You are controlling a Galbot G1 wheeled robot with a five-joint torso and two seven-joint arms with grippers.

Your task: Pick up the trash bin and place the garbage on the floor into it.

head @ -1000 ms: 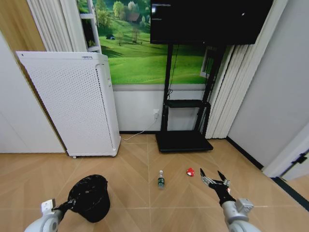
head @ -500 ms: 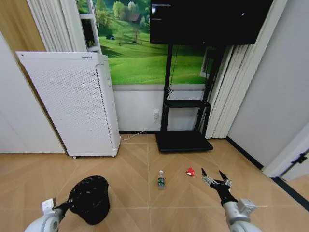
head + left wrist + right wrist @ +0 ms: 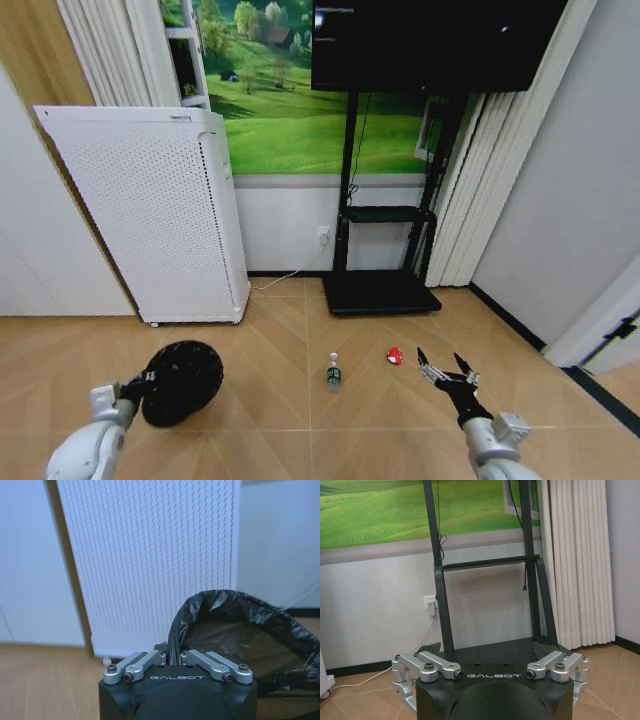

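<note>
The left end effector (image 3: 170, 661) pinches the trash bin (image 3: 182, 382) by its rim at 8 o'clock, tilted; that thin grip could slip. The right end effector (image 3: 446, 376) hangs spread near the red wad (image 3: 394, 355) and green bottle (image 3: 333, 371).

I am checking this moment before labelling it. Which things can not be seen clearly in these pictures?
- Trash bin: head view shows its tilted outside; the inside is hidden. In the left wrist view the edge cuts its rim.
- Left gripper: fingertips hidden behind the bin liner.
- Red wad and green bottle: too small for detail.
- Right gripper: open above the floor.
</note>
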